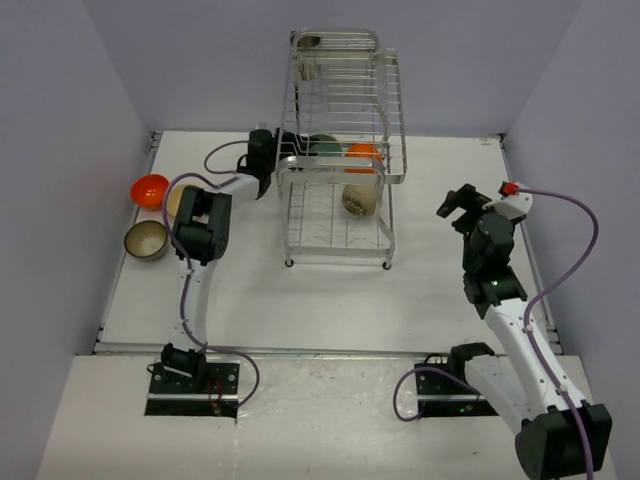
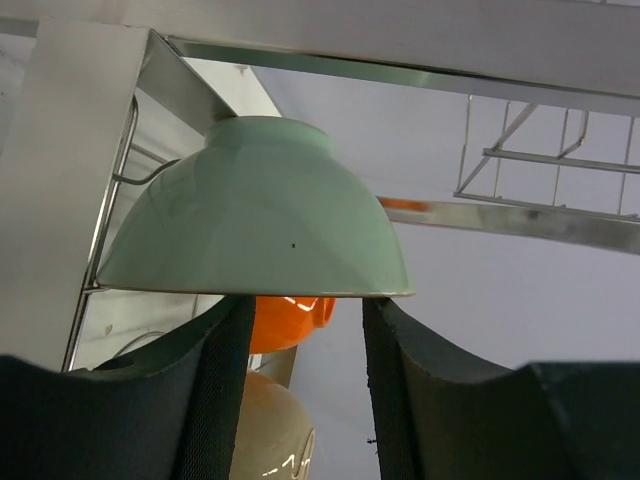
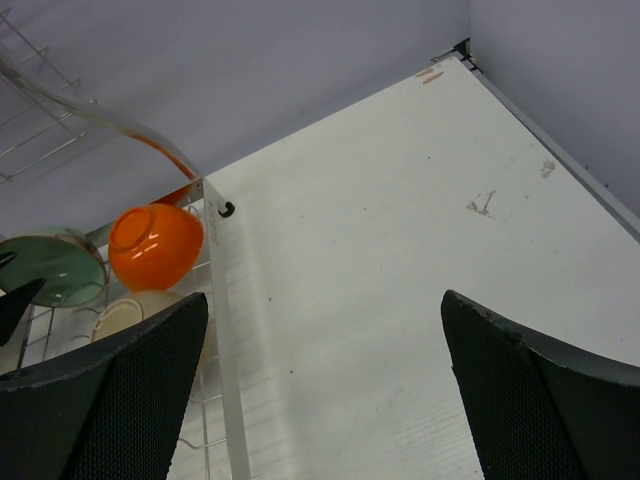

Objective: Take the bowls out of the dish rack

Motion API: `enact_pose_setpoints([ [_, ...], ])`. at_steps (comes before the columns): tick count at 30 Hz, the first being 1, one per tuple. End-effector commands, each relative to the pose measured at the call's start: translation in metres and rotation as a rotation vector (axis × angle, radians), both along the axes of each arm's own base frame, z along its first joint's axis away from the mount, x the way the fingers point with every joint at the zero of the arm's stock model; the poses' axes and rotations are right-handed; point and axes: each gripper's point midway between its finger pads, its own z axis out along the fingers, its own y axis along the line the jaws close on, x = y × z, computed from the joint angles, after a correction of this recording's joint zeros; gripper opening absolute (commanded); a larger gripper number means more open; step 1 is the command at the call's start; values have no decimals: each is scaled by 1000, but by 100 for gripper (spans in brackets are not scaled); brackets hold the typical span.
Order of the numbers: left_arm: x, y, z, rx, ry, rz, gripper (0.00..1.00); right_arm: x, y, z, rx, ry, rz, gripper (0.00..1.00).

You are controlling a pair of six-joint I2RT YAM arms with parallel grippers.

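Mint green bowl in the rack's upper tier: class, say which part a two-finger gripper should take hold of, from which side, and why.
Probably the rim of the mint green bowl, from the left end of the dish rack, where the left gripper hangs open. The thin lip suits one finger inside, one outside; the smooth dome looks wider than the open jaws.

the dish rack (image 1: 345,100) stands far-centre on the surface (image 1: 330,300). in it the upper left bowl (image 1: 322,147) sits beside the upper right bowl (image 1: 362,153), the lower bowl (image 1: 360,197) beneath.
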Motion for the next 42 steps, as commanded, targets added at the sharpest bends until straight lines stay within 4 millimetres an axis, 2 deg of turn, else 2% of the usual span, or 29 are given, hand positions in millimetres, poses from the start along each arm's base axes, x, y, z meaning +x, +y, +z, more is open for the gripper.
enact_pose_setpoints([
  [1, 2, 0, 46, -63, -114, 12, 48, 2, 1, 18, 6, -55, 7, 99],
  [2, -3, 0, 41, -60, -99, 9, 48, 2, 1, 18, 10, -55, 8, 99],
  [4, -10, 1, 54, -64, -124, 10, 49, 2, 2, 17, 15, -52, 13, 99],
  [5, -14, 1, 48, -59, -109, 10, 49, 1, 3, 16, 17, -51, 14, 99],
  [7, -21, 1, 57, -71, -130, 8, 49, 0, 2, 15, 19, -50, 14, 99],
  [8, -23, 2, 53, -67, -120, 9, 49, -2, 3, 16, 22, -54, 17, 99],
  [19, -41, -13, 76, -86, -173, -13, 57, -8, 3, 18, 28, -62, 24, 99],
  [22, -38, -14, 83, -93, -186, 7, 57, -10, 4, 19, 29, -67, 27, 99],
  [24, -33, -15, 80, -79, -171, 25, 57, -10, 3, 19, 27, -68, 26, 99],
  [25, -30, -16, 87, -84, -184, 33, 57, -11, 3, 20, 28, -71, 26, 99],
  [27, -23, -16, 82, -72, -165, 60, 57, -11, 3, 21, 22, -74, 26, 99],
  [28, -18, -14, 87, -68, -176, 84, 57, -12, 2, 21, 20, -75, 26, 99],
  [29, -15, -15, 79, -44, -152, 93, 57, -12, 2, 21, 12, -73, 27, 99],
  [34, 2, -15, 84, -25, -164, 151, 57, -17, -1, 21, -7, -83, 18, 99],
  [36, 7, -19, 74, -2, -144, 155, 57, -18, -1, 23, -5, -89, 21, 99],
  [37, 11, -22, 84, -11, -162, 154, 57, -18, -1, 22, -4, -87, 20, 99],
  [38, 13, -25, 72, -7, -136, 150, 57, -19, -1, 24, -1, -93, 20, 99],
  [40, 16, -30, 77, -19, -144, 152, 57, -20, -1, 25, -3, -94, 20, 99],
  [41, 17, -31, 69, -4, -127, 150, 57, -20, -1, 26, -2, -96, 20, 99],
  [42, 18, -31, 70, 2, -130, 152, 57, -20, -2, 28, -4, -98, 17, 99],
])
